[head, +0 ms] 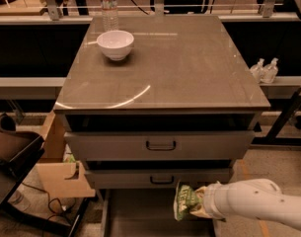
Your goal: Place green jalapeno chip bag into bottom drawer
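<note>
- The bottom drawer (140,217) stands pulled out, its dark floor showing.
- Over the drawer's right part, the gripper (194,205) has its jaws closed on the green jalapeno chip bag (183,201), which it holds upright.
- Just behind the drawer rise two gray drawer fronts (160,144) with black handles.
- Farther back from the drawer, on the cabinet top (189,68), sit a white bowl (115,43) and a water bottle (109,6).

Desk (189,73): glossy gray-brown top. White bowl (115,44) sits upright on the far-left part. Clear water bottle (109,6) stands just behind the bowl, near the back edge. Gripper (198,206) is low in front of the desk, right of centre, clasping the green jalapeno chip bag (183,201) over the bottom drawer (140,216).
</note>
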`<state>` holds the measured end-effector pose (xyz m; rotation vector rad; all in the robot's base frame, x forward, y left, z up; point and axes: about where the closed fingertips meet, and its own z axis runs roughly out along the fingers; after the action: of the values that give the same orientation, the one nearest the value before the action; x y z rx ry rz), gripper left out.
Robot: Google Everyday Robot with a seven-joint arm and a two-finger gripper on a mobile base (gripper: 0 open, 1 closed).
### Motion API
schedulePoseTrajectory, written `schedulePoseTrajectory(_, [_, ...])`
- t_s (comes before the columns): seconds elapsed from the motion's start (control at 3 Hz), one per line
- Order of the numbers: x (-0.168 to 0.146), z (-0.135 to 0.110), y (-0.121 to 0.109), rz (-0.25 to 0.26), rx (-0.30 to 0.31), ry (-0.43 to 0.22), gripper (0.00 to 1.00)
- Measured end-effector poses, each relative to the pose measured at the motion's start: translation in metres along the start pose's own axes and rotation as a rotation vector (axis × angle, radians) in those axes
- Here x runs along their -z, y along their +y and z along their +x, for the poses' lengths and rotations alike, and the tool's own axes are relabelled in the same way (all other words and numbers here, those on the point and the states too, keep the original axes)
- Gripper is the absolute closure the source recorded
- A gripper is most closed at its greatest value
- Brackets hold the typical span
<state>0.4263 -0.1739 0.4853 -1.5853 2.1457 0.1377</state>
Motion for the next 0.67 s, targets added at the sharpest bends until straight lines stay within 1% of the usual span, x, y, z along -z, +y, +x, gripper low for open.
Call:
schedulePoseTrajectory(0.33, [-0.049, -0.009, -0.001, -0.026, 0.014, 0.0, 1.0])
schedulePoseTrajectory(0.67, [-0.091, -0.012, 0.001, -0.059, 0.014, 0.002, 1.0])
